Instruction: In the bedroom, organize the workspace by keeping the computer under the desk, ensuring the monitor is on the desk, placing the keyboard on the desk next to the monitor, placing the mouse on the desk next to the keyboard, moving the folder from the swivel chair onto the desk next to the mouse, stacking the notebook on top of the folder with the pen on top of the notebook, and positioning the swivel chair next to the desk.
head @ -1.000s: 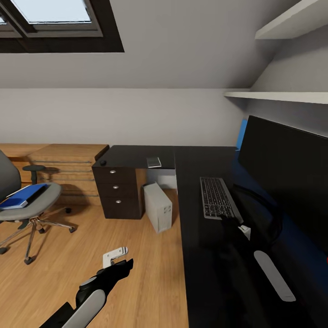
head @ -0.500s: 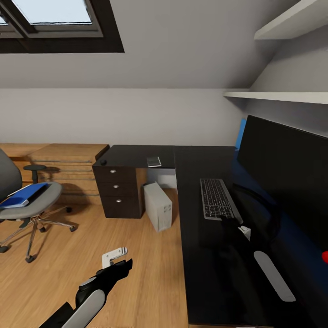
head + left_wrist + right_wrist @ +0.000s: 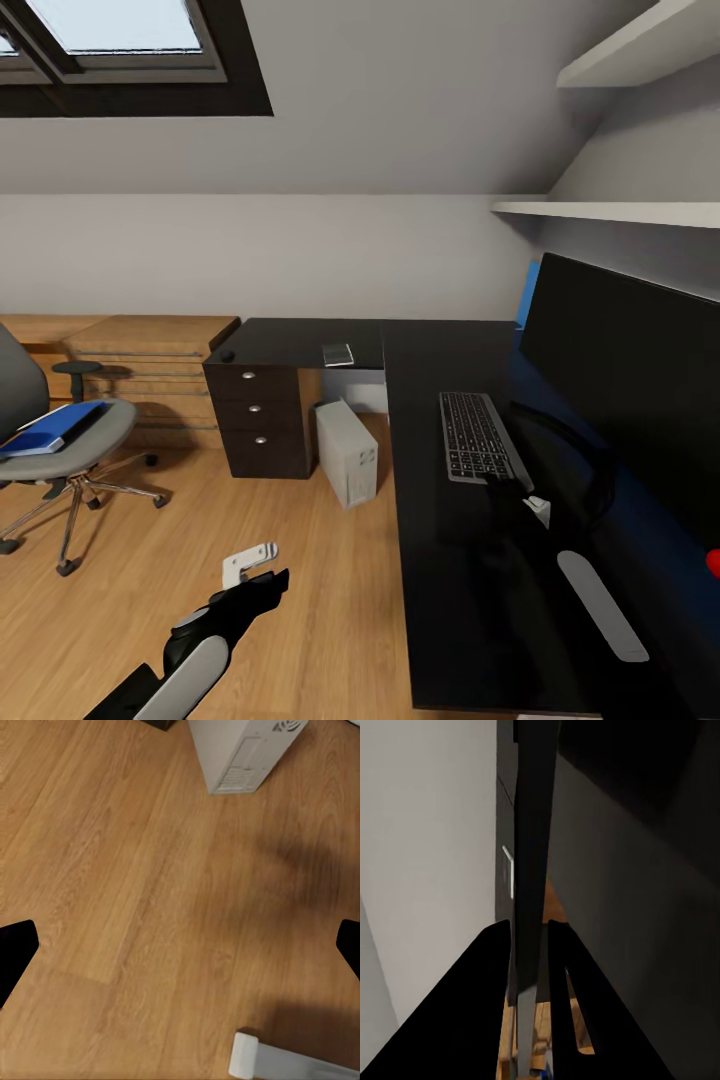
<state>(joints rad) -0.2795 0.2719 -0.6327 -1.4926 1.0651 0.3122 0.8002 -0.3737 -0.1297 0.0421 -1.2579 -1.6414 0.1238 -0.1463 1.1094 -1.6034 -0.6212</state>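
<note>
Right claw (image 3: 526, 967): we see it pinching the keyboard (image 3: 478, 435) edge on the desk (image 3: 440, 560).
Left claw (image 3: 180, 945): wide, over floor (image 3: 112, 870).
Folder (image 3: 50, 428): on chair (image 3: 75, 450).

A glossy black L-shaped table (image 3: 450, 560) carries a grey keyboard with black keys (image 3: 478, 435), beside a light-grey box-shaped computer tower (image 3: 347, 453) and a bright blue flat folder (image 3: 50, 428) (white-edged) on honey-brown wooden floor (image 3: 300, 600).

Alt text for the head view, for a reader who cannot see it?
A black desk holds the keyboard beside a large monitor, right gripper at the keyboard's near end. A grey computer stands below; the blue folder lies on the swivel chair.
</note>
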